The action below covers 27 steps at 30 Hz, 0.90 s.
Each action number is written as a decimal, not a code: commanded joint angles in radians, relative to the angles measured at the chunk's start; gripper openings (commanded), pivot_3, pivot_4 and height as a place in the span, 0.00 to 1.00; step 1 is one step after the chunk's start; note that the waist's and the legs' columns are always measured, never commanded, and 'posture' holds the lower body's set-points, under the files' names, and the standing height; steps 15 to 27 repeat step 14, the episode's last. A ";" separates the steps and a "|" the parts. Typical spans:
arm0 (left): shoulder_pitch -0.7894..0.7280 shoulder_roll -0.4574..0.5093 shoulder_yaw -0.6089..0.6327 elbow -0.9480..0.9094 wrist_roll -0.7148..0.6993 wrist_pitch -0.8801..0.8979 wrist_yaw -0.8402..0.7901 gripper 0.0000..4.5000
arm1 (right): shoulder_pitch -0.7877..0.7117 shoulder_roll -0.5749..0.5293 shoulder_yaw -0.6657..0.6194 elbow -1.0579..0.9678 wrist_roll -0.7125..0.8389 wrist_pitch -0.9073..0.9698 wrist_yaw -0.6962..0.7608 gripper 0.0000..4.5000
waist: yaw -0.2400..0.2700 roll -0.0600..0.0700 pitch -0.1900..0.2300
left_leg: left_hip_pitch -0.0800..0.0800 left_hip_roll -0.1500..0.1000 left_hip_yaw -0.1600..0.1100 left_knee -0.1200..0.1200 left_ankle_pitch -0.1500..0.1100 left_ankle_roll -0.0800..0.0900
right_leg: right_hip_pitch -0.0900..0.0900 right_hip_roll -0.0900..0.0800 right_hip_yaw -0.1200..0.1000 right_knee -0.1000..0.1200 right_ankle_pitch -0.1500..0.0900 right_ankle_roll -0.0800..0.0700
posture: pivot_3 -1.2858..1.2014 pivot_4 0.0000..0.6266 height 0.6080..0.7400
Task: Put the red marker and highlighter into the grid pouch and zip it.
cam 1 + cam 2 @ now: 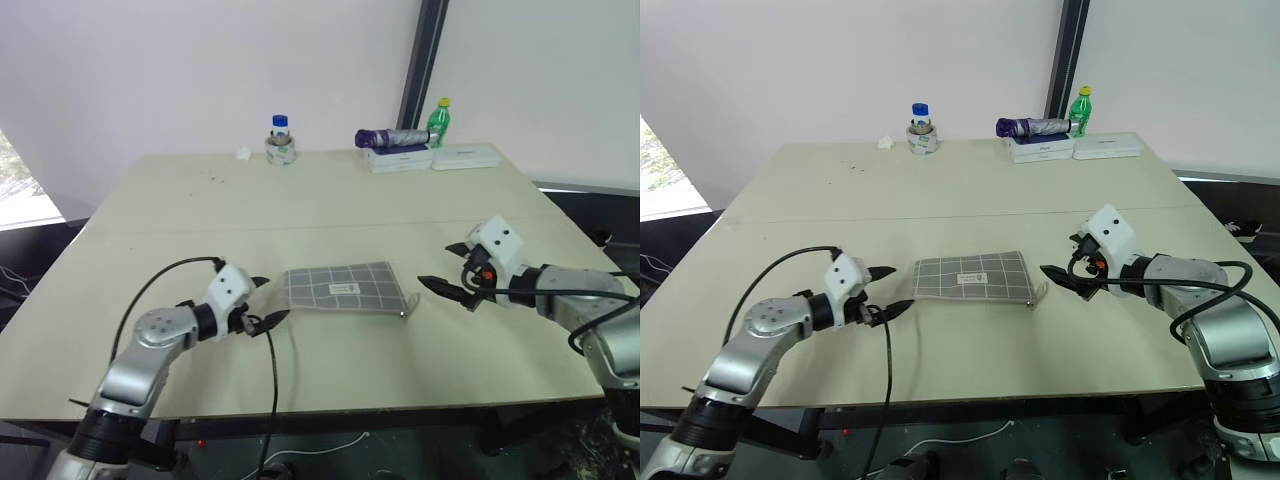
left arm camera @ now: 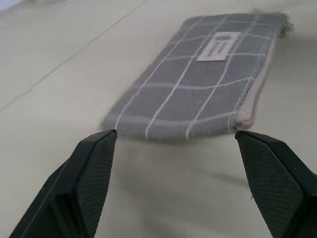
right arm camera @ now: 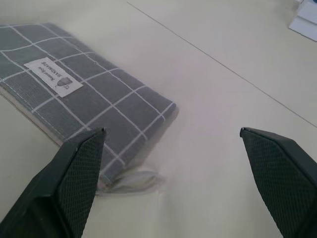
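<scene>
Grid pouch (image 1: pixel 345 288) is lying flat on the counter (image 1: pixel 330 200), near its front edge, label up. Left hand (image 1: pixel 262 303) is hovering just beside the pouch's left end, fingers spread apart, holding nothing. Right hand (image 1: pixel 447 273) is hanging near the pouch's right end, fingers likewise wide apart and empty. Neither hand is touching the pouch.

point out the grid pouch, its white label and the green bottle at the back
grid pouch (image 1: pixel 345 288), left eye view, middle of the fabric
white label (image 3: pixel 53 77), right wrist view, centre of the label
green bottle (image 1: pixel 439 122), left eye view, its body
</scene>
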 commanded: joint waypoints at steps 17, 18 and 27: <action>0.248 0.016 0.300 -0.085 -0.101 0.030 0.120 0.91 | 0.176 0.050 -0.163 0.122 0.115 -0.201 0.144 1.00 | 0.002 0.000 0.000 | 0.000 0.000 0.001 0.000 0.000 0.001 | 0.000 -0.002 0.000 -0.001 0.000 0.000 | 0.52 0.24 1.00; 0.248 0.016 0.300 -0.085 -0.101 0.030 0.120 0.91 | 0.176 0.050 -0.163 0.122 0.115 -0.201 0.144 1.00 | 0.002 0.000 0.000 | 0.000 0.000 0.001 0.000 0.000 0.001 | 0.000 -0.002 0.000 -0.001 0.000 0.000 | 0.52 0.24 1.00; 0.248 0.016 0.300 -0.085 -0.101 0.030 0.120 0.91 | 0.176 0.050 -0.163 0.122 0.115 -0.201 0.144 1.00 | 0.002 0.000 0.000 | 0.000 0.000 0.001 0.000 0.000 0.001 | 0.000 -0.002 0.000 -0.001 0.000 0.000 | 0.52 0.24 1.00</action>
